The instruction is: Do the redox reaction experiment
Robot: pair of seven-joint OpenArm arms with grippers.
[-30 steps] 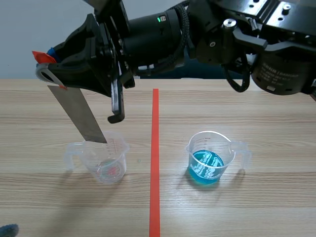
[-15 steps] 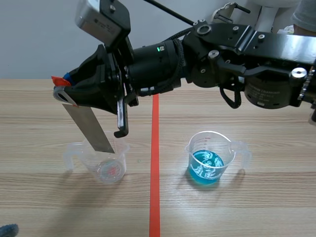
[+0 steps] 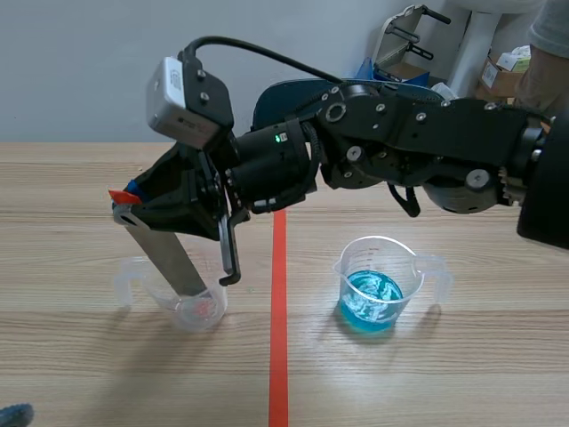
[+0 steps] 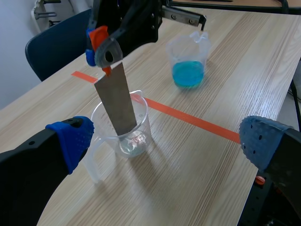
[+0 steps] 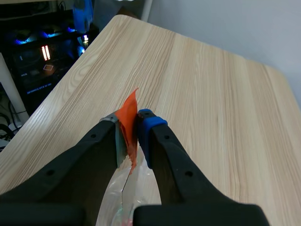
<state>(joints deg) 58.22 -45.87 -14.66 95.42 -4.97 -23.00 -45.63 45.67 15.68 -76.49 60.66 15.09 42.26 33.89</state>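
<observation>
One blue-filled beaker [image 3: 404,271], second beaker [image 4: 106,127] (reddish dregs [image 4: 136,140], perhaps) holding metal strip [image 3: 164,258], right pincer [image 5: 131,123] clamping it.

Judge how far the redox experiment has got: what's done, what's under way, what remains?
Done: the right gripper is shut on the metal strip. Under way: the strip's lower end sits inside the clear cup, which holds reddish residue. Remaining: the cup of blue liquid stands apart, untouched; the left gripper is open.

A dark blue chair [image 4: 56,43] just beyond the light wooden table [image 3: 462,374], a cardboard box [image 3: 501,80] farther back
</observation>
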